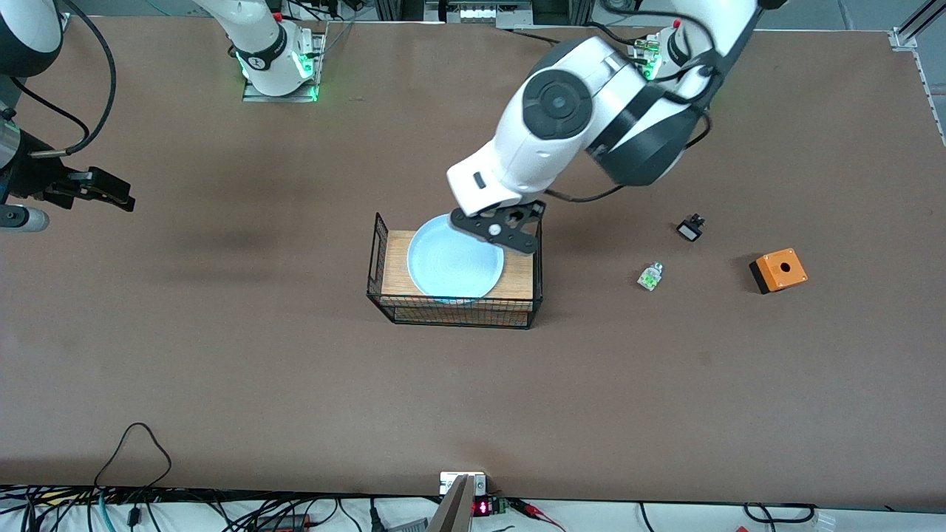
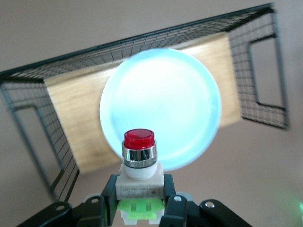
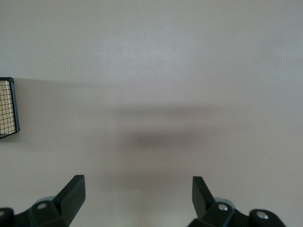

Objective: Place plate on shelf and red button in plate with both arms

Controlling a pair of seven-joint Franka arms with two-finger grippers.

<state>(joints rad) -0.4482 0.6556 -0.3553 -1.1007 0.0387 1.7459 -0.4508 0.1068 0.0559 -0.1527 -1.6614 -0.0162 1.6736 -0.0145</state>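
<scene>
Clamped on the red button [image 2: 139,163], the left gripper [image 1: 497,230] hangs over the plate [image 1: 452,262], which already lies in the wire basket [image 1: 384,299]. Only setting down the button seems left; the right gripper [image 3: 138,195] waits wide open and empty over bare table.

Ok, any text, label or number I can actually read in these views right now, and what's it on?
Nothing can be read.
Label on the white body of the red button, held in the left gripper over the plate: a line of print, too blurred to read.
Red digits on a small display at the table edge nearest the front camera: too small to read.
</scene>
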